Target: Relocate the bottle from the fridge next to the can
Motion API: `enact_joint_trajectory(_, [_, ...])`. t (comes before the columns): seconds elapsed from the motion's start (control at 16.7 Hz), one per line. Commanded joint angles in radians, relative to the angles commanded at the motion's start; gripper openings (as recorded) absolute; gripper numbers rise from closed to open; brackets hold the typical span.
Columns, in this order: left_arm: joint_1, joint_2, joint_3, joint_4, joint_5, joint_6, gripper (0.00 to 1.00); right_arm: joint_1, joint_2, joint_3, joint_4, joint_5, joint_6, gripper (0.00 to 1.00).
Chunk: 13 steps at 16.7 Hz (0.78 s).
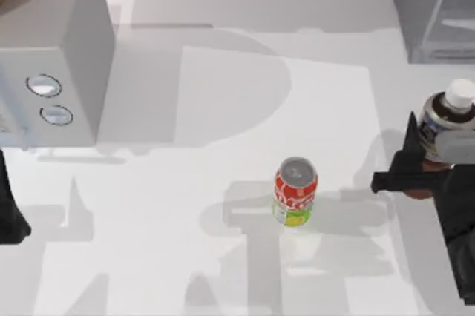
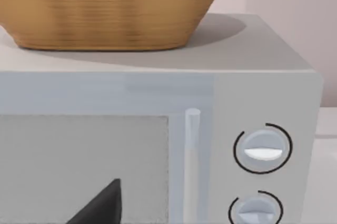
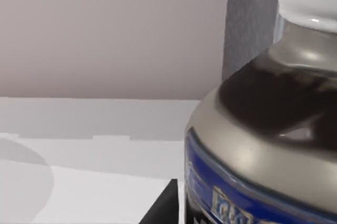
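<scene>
I have my right gripper [image 1: 434, 154] pinching the bottle [image 1: 445, 117] near the table's [image 1: 223, 153] right edge, out of the fridge [image 1: 434, 4], and next I carry it toward the can [image 1: 295, 191] while my left gripper [image 1: 11, 212], fingers I cannot tell, sits parked at the left edge

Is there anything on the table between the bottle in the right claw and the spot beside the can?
Nothing visible stands in the way. The right claw holds the bottle at the table's right side, and the table between it and the can is bare. The fridge lies behind; the left claw sits far left.
</scene>
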Motion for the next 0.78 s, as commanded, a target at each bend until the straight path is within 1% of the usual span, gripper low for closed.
enact_joint_trajectory(0.12, [0.000, 0.000, 0.000, 0.000, 0.000, 0.000, 1.00, 0.042, -0.012, -0.033, 0.019, 0.042, -0.001, 0.00])
enact_joint_trajectory(0.18, [0.000, 0.000, 0.000, 0.000, 0.000, 0.000, 1.00, 0.046, -0.014, -0.037, 0.021, 0.046, -0.001, 0.00])
enact_joint_trajectory(0.78, [0.000, 0.000, 0.000, 0.000, 0.000, 0.000, 1.00, 0.046, -0.014, -0.037, 0.021, 0.046, -0.001, 0.00])
